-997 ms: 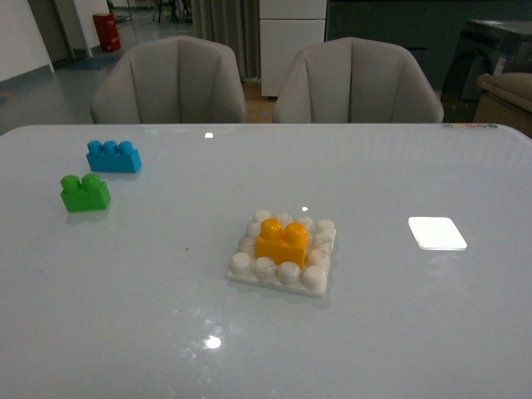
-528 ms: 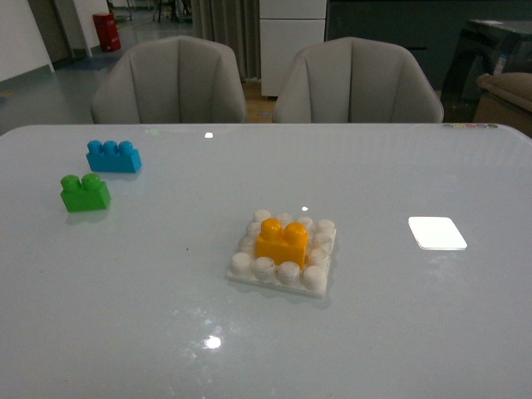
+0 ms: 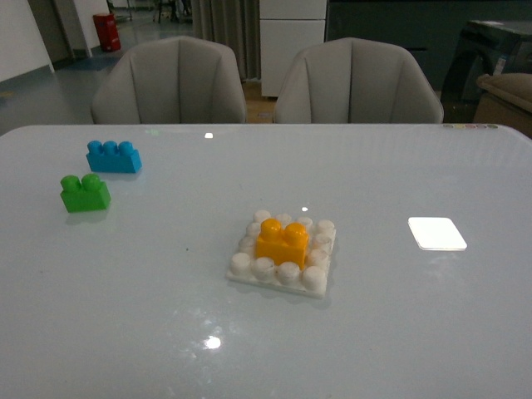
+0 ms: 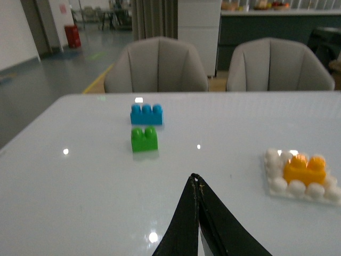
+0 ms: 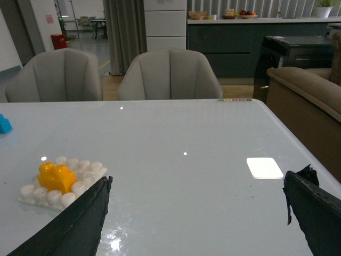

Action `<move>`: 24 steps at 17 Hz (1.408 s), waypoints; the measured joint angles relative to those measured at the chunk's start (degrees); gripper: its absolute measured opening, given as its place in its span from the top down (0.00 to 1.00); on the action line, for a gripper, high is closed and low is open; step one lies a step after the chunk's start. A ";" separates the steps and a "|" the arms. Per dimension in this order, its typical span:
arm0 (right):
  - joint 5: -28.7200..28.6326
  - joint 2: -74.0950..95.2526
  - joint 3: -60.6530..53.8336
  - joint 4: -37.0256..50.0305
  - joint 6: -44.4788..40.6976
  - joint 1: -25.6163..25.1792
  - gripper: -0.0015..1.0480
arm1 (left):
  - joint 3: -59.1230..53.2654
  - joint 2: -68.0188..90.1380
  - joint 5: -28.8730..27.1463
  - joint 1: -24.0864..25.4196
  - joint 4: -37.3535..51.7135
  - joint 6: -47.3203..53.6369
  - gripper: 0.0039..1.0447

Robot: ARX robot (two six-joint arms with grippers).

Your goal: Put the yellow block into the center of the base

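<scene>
yellow block [image 3: 282, 241]: seated on the middle studs of the base [image 3: 283, 270]
my left gripper [image 4: 196, 184]: jaws pressed together, holding nothing
my right gripper [image 5: 197, 213]: jaws spread wide, holding nothing

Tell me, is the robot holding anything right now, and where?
Nothing. The left tool is shut on nothing, the right tool is open, and the yellow block sits on the base.

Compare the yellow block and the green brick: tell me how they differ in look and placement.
The yellow block is yellow-orange; the green brick is green. The yellow block sits on the studded white base, ringed by its studs; the green brick rests straight on the table. The yellow block is near the table's middle, the green brick off to the left beside the blue brick. Both have two round studs and look alike in size.
</scene>
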 joint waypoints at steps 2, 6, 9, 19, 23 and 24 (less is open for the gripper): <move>-0.02 0.02 0.00 0.02 0.00 0.00 0.06 | 0.37 -4.50 -0.09 0.00 -2.12 0.02 0.99; 0.00 0.00 0.00 0.00 0.00 0.00 0.06 | 0.00 -4.55 0.07 0.00 -2.97 0.02 0.99; 0.00 0.00 0.00 0.00 0.00 0.00 0.06 | 0.00 -4.55 0.04 0.00 -2.95 0.02 0.99; 0.00 0.00 0.00 0.00 0.00 0.00 0.06 | 0.00 -4.55 0.04 0.00 -2.93 0.09 0.05; 0.00 0.00 0.00 0.00 0.00 0.00 0.06 | 0.00 -4.55 0.04 0.00 -2.95 0.07 0.06; 0.00 0.02 0.00 0.00 0.00 0.00 0.06 | 0.00 -4.55 0.04 0.00 -2.93 0.07 0.06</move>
